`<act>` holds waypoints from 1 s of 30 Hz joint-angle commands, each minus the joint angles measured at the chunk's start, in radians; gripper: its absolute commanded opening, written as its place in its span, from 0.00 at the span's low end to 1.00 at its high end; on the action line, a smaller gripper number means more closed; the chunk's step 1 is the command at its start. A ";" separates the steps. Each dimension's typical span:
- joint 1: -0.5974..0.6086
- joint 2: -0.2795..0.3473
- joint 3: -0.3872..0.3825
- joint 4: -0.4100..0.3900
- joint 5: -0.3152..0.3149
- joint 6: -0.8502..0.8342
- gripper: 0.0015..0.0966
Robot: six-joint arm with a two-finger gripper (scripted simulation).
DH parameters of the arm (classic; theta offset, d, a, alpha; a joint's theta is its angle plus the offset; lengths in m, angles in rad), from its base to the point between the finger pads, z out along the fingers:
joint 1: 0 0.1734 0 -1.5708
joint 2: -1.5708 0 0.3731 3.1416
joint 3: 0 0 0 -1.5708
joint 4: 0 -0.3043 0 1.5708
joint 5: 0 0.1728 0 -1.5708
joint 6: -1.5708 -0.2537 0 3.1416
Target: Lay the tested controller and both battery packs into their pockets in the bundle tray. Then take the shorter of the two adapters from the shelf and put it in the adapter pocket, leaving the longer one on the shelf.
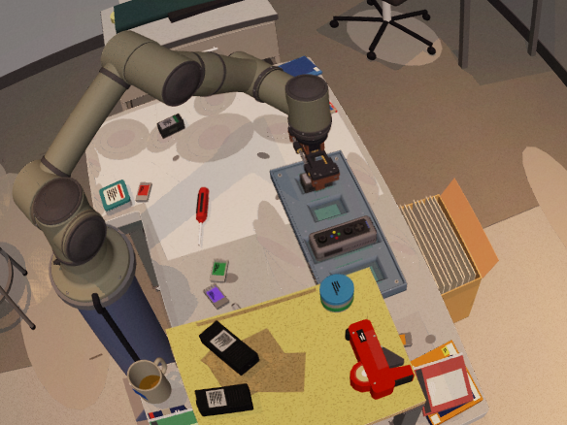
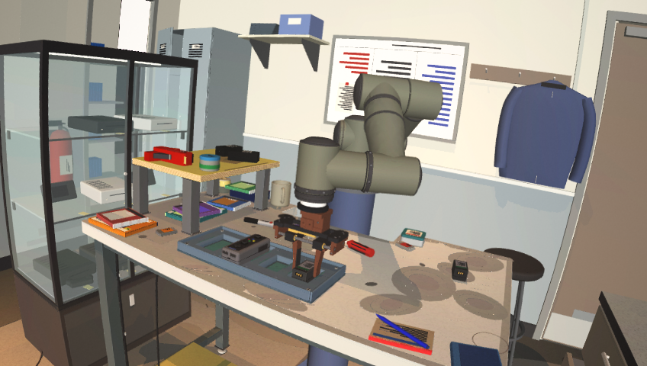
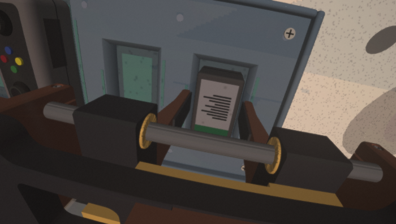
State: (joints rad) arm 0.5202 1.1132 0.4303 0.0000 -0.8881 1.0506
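Observation:
A battery pack (image 3: 217,101) sits in the end pocket of the blue-grey bundle tray (image 1: 337,223), mostly hidden from the side camera by my gripper (image 1: 318,182). My gripper (image 3: 215,113) stands open around the pack (image 2: 303,272) and holds nothing. The pocket beside it (image 3: 137,73) shows its green floor. The grey controller (image 1: 343,237) lies in the tray's middle pocket. The second battery pack (image 1: 171,125) lies on the far side of the table. Two black adapters rest on the yellow shelf, the longer one (image 1: 228,347) and the shorter one (image 1: 224,399).
Behind the tray lie a red screwdriver (image 1: 202,209) and a small tin (image 1: 115,194). The yellow shelf (image 1: 291,359) overhangs the tray's near end, carrying a tape roll (image 1: 336,292) and a red tool (image 1: 376,361). A file box (image 1: 449,247) stands beside the table.

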 commanded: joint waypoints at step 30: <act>0.000 -0.168 0.024 0.001 -0.189 0.000 0.53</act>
State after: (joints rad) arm 0.5202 0.9520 0.4492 -0.0013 -1.0759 1.0506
